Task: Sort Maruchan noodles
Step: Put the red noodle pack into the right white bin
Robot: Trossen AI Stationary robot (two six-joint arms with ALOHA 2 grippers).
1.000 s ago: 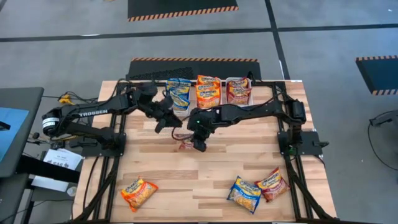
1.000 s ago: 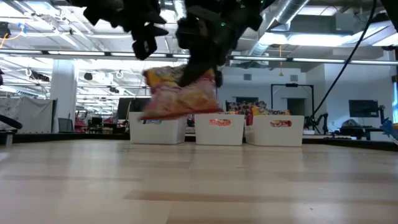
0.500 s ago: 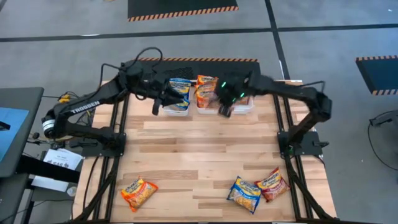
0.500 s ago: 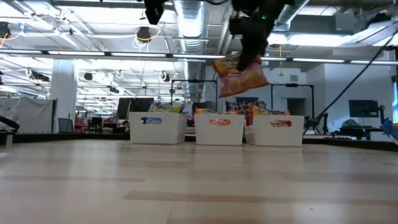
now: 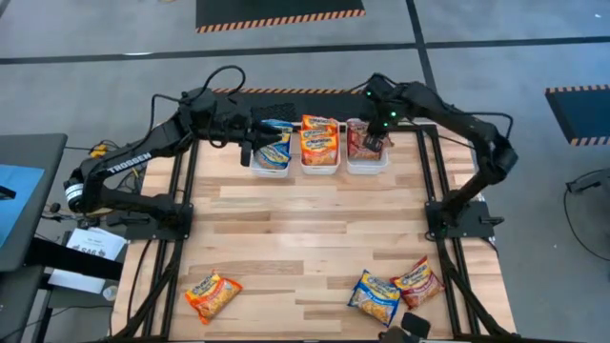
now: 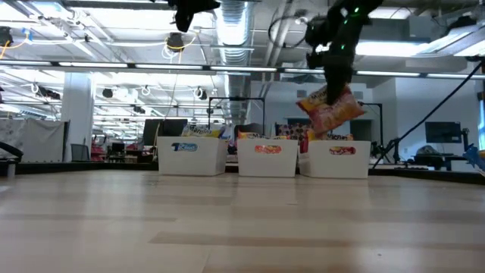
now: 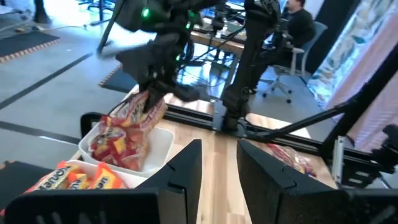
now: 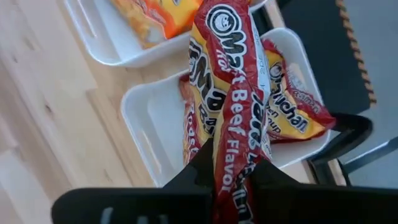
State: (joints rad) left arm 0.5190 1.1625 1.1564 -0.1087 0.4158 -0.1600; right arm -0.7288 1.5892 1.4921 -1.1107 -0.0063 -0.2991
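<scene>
- The right gripper (image 5: 379, 135) hangs over the far right of the table, its two fingers pinched on a crinkly dark red plastic noodle packet (image 8: 235, 106) labelled beef flavour; in the low view the packet (image 6: 330, 109) dangles tilted, clear above the tray rim.
- Directly under it sits the right-hand white rectangular plastic tray (image 8: 144, 115), which already holds dark red packets (image 8: 288, 112) of the same kind. Judged from this, the carried packet only needs lowering and letting go.
- Just left of that tray is the middle white tray (image 5: 320, 168), filled with orange-red packets (image 5: 319, 140), and left again the third white tray (image 5: 270, 171) with blue packets (image 5: 275, 145); the three stand side by side along the far edge.
- The left gripper (image 5: 250, 144) waits at the left end of that row, beside the blue tray, its fingers spread and holding nothing in its wrist view.
- Left to do, by my reading: three packets lie on the near part of the light wooden table (image 5: 305, 238): an orange-red one (image 5: 212, 294) near left, and a blue one (image 5: 374, 296) touching a dark red one (image 5: 416, 281) near right.
- So sorting looks well past halfway, with one drop pending and three pickups remaining.
</scene>
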